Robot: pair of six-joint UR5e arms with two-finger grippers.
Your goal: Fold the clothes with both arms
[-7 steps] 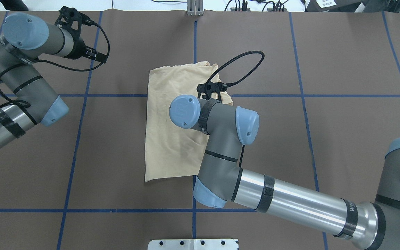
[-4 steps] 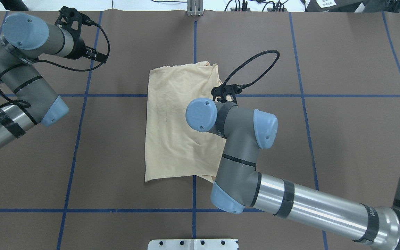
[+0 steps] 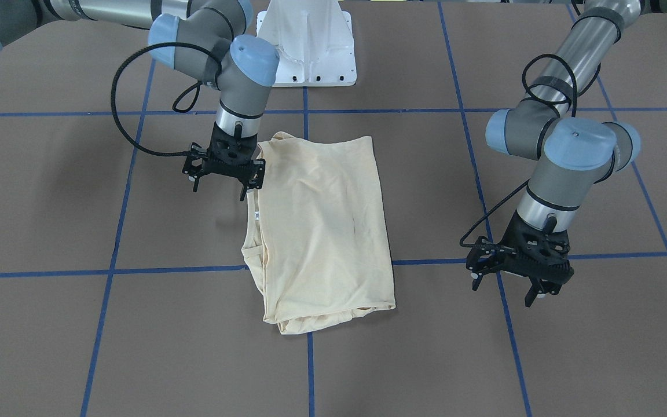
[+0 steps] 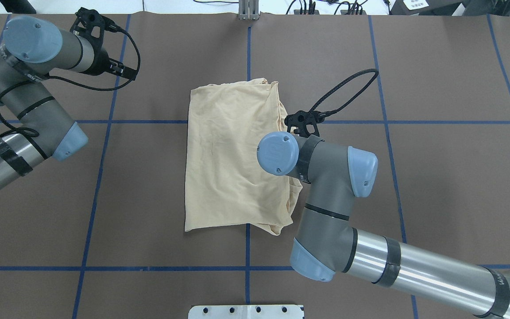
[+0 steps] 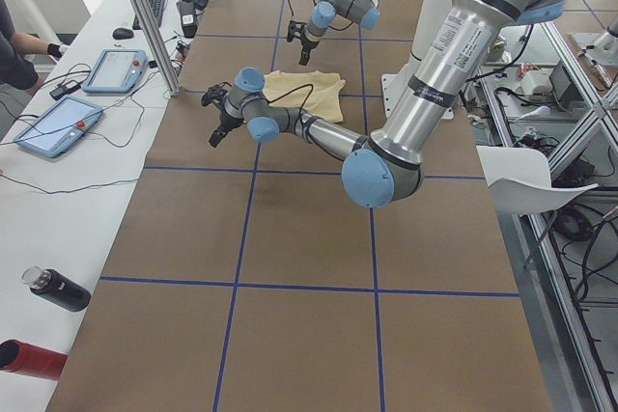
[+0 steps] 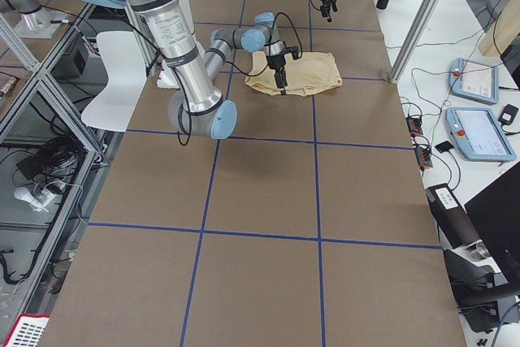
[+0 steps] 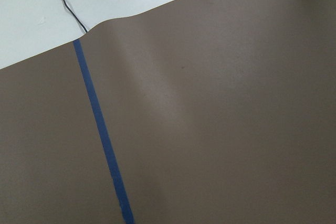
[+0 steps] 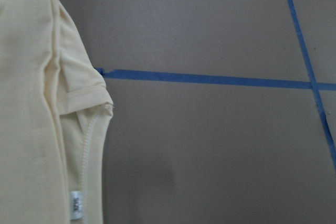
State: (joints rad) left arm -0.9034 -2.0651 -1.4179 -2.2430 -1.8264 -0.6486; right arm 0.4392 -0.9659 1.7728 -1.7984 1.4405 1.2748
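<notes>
So the T-shirt (image 3: 322, 231) is lying about mid-counter, folded into a rough rectangle with the plain side showing. It's sitting across a couple of the blue tape lines (image 3: 136, 270) that are gridding up the brown counter (image 3: 79, 202). The little white neck label (image 8: 76, 204) is peeking out along the T-shirt's collar edge, where a few layers are bunching up.

The right pincer (image 3: 219, 188) is hanging just beside that collar edge, up off the counter going by its shadow. Its fingers are spread and gripping nothing. The left pincer (image 3: 501, 291) is hovering well away from the T-shirt, off its opposite long edge, also spread and carrying nothing. Its wrist camera is catching bare brown covering, one tape line and a bit of white surface with black cables past the covering's edge.

The white pedestal base (image 3: 307, 46) is sitting past the T-shirt's short end on the robot's side. Out past the T-shirt's other short end, a white side table (image 5: 58, 209) is running along the counter, carrying two tablet-like control pads (image 5: 58, 127), loose cables, a black bottle (image 5: 58, 291) and a red one (image 5: 29, 359). A person's forearm (image 5: 29, 43) is showing at the table's edge.
</notes>
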